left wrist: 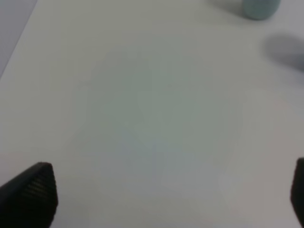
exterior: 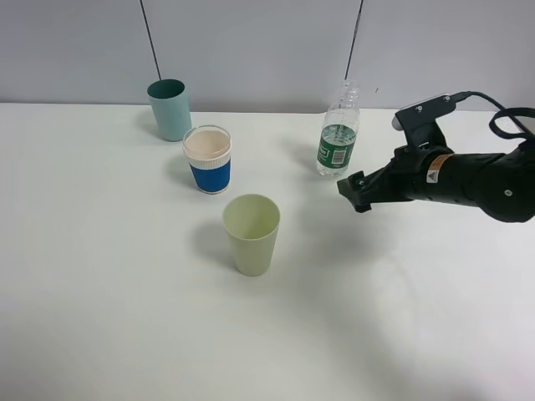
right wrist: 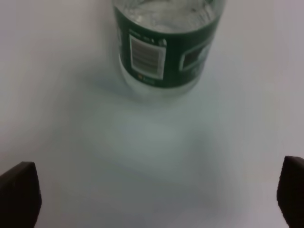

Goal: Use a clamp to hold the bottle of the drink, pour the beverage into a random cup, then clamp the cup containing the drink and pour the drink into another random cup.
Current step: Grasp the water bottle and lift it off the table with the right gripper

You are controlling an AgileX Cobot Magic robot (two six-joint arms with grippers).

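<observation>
The bottle (exterior: 338, 134) stands upright on the table (exterior: 125, 292), clear with a green label, just ahead of my right hand (exterior: 355, 194) and not touching it. That hand is spread wide, its fingers (right wrist: 19, 194) apart at either edge of the wrist view with nothing between them. Farther out from the hand, past the bottle, sit three cups: a pale green cup (exterior: 252, 234) nearest, a blue-sleeved cup (exterior: 207, 159) beyond it, and a teal cup (exterior: 170, 109) farthest. My left hand (left wrist: 166, 194) is also spread wide over bare table, the teal cup well ahead of it.
</observation>
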